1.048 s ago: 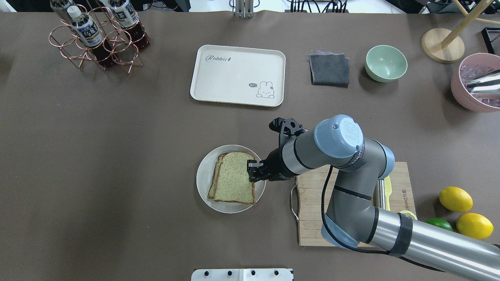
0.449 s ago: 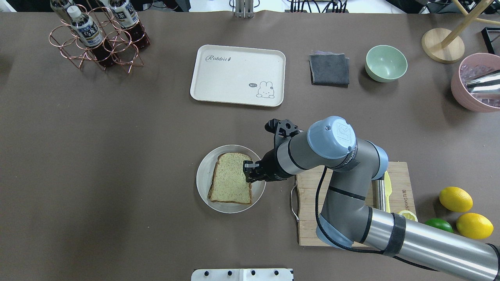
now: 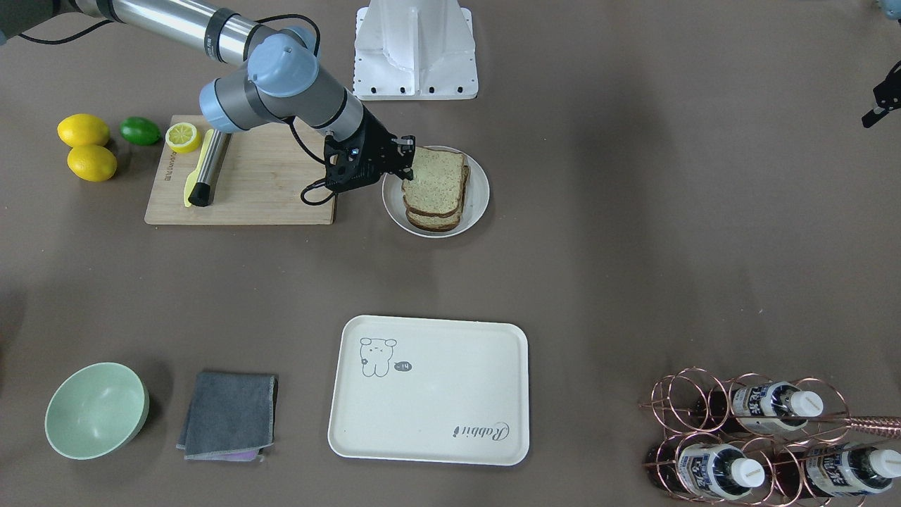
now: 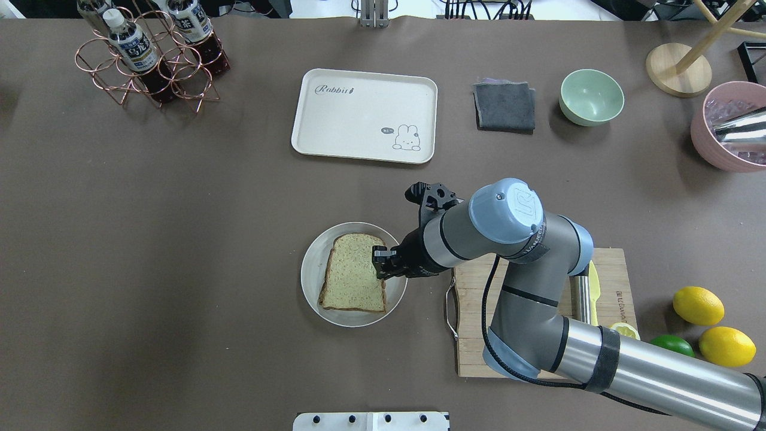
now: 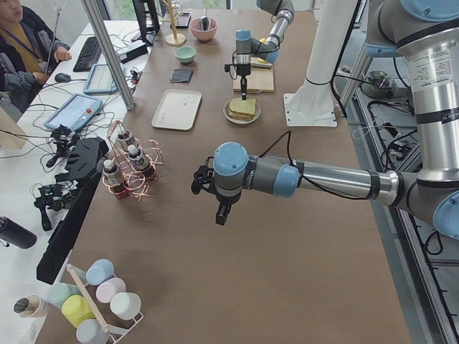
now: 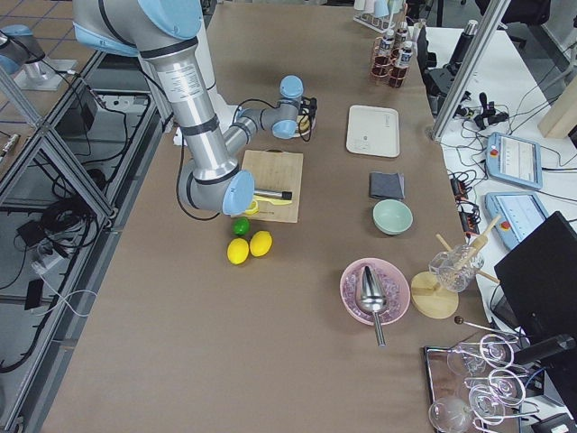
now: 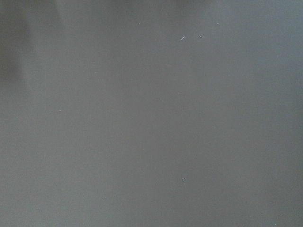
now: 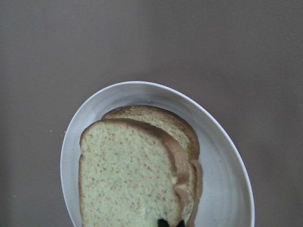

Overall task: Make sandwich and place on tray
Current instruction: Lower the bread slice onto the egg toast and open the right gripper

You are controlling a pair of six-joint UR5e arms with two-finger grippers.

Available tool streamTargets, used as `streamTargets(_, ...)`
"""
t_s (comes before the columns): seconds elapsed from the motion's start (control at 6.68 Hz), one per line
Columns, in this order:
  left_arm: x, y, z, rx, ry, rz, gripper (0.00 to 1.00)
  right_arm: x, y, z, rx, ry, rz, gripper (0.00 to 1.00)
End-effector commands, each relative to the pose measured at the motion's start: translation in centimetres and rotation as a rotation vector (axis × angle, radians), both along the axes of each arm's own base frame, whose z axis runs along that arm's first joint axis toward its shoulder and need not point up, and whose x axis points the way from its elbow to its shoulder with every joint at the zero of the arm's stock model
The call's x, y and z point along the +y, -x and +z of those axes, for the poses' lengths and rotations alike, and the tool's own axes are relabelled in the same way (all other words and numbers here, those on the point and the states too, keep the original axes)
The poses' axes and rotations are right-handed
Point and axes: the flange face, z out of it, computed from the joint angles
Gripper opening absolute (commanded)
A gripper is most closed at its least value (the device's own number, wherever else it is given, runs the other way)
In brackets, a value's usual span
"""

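The sandwich point(image 4: 353, 272) lies on a round white plate point(image 4: 311, 281): two brown-crusted wholegrain slices stacked, the egg hidden between them. It also shows in the front view point(image 3: 433, 184) and the right wrist view point(image 8: 132, 175). My right gripper point(image 4: 382, 263) points down at the sandwich's right edge, its fingertips point(image 8: 164, 222) close together on the top slice. The cream tray point(image 4: 359, 114) lies bare beyond the plate. My left gripper point(image 5: 222, 215) hangs over bare table far to the left; I cannot tell whether it is open or shut.
A wooden cutting board point(image 4: 479, 311) with a knife and a lemon half lies right of the plate, under my right arm. Lemons and a lime point(image 4: 697, 305) lie further right. A grey cloth point(image 4: 504, 106), a green bowl point(image 4: 591, 97) and a bottle rack point(image 4: 146, 60) stand at the back.
My right gripper has shifted slightly left. The top slice moved left with it and now covers the lower slice, which earlier peeked out at the left.
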Motion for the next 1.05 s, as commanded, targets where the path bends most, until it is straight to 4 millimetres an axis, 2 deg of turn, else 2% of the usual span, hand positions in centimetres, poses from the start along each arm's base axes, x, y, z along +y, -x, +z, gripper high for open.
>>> streamTargets(0.0, 0.0, 0.0, 0.0, 0.000, 0.000, 0.000, 0.98, -0.5, 0.2, -0.9, -0.009, -0.006, 0.018, 0.00)
streamTargets(0.15, 0.0, 0.0, 0.0, 0.000, 0.000, 0.000, 0.98, -1.4, 1.5, -1.9, -0.007, 0.044, 0.045, 0.00)
streamTargets(0.45, -0.1, 0.1, -0.1, 0.000, -0.002, -0.001, 0.98, -1.6, 1.5, -1.3, 0.002, 0.043, 0.039, 0.00)
streamTargets(0.9, -0.1, 0.0, 0.0, 0.000, 0.001, -0.001, 0.98, -1.0, -0.1, -0.4, -0.003, 0.042, 0.015, 0.00)
